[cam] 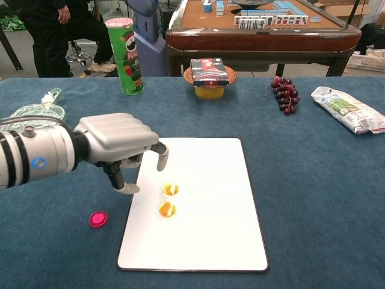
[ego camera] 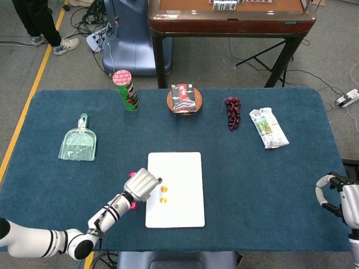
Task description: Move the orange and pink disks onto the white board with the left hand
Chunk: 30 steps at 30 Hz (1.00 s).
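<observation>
White board (cam: 204,211), lower centre of the blue worktop (cam: 319,192): carries two orange disks (cam: 171,189), one just above the other near its left edge — both already where the task wants them. Pink disk (cam: 98,218): lies on the cloth left of the board, apart from it; a second pink disk shows only as slivers beside the hand in the head view, mostly hidden. Left hand (cam: 114,144): hovers over the board's left edge and the cloth beside it, fingers (cam: 162,158) loosely curled downward, grasping nothing — a posture that suits reaching down for a pink disk next, by my reading. Right hand (ego camera: 336,196): at the frame's lower right edge, idle, as the task assigns the work to the left; its fingers look curled, with nothing visible in them. Background items at upper frame: green chip can (cam: 124,55), grapes (cam: 283,93), snack packet (cam: 349,109), mint dustpan (ego camera: 78,144) at left.
</observation>
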Motion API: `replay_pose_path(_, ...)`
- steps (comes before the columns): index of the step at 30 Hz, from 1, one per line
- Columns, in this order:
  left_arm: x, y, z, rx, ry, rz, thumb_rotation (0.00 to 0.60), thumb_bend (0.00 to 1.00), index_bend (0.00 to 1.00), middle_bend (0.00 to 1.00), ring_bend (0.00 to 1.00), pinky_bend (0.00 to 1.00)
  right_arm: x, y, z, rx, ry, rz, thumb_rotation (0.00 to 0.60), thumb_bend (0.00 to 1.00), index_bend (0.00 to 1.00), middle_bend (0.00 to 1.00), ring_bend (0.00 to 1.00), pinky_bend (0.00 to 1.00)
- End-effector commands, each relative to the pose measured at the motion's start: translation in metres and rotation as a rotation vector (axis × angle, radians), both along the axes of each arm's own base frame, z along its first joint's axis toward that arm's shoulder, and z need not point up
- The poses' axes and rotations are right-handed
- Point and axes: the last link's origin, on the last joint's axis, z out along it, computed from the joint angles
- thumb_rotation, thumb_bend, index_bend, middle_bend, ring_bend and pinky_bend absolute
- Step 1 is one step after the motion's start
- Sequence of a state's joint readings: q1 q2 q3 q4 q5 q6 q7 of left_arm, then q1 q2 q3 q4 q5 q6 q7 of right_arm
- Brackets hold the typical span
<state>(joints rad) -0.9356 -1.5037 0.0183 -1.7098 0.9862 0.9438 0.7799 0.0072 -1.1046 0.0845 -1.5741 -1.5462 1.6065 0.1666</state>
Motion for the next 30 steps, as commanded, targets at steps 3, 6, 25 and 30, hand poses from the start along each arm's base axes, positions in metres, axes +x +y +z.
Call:
replay_pose_path(3,-0.017,-0.011,0.012,-0.039,-0.025,0.076,0.600,0.28,0.50,1.00,1.00,1.00,0.001,0.000,-0.001,0.003,0.003,0.000,0.600,0.40,0.57,0.49,0.54,0.56)
replay_pose_path(6,-0.022,-0.017,0.015,-0.054,-0.027,0.069,0.600,0.28,0.52,1.00,1.00,1.00,0.001,0.000,-0.002,0.005,0.005,-0.002,0.600,0.40,0.57,0.49,0.54,0.56)
replay_pose_path(25,-0.061,-0.034,0.026,-0.065,-0.014,0.099,0.600,0.28,0.53,1.00,1.00,1.00,0.001,-0.001,-0.004,0.009,0.010,-0.006,0.600,0.39,0.57,0.49,0.54,0.56)
replay_pose_path(30,-0.063,-0.038,0.024,-0.076,-0.020,0.106,0.600,0.28,0.53,1.00,1.00,1.00,0.000,-0.001,-0.004,0.009,0.010,-0.006,0.600,0.39,0.57,0.49,0.54,0.56)
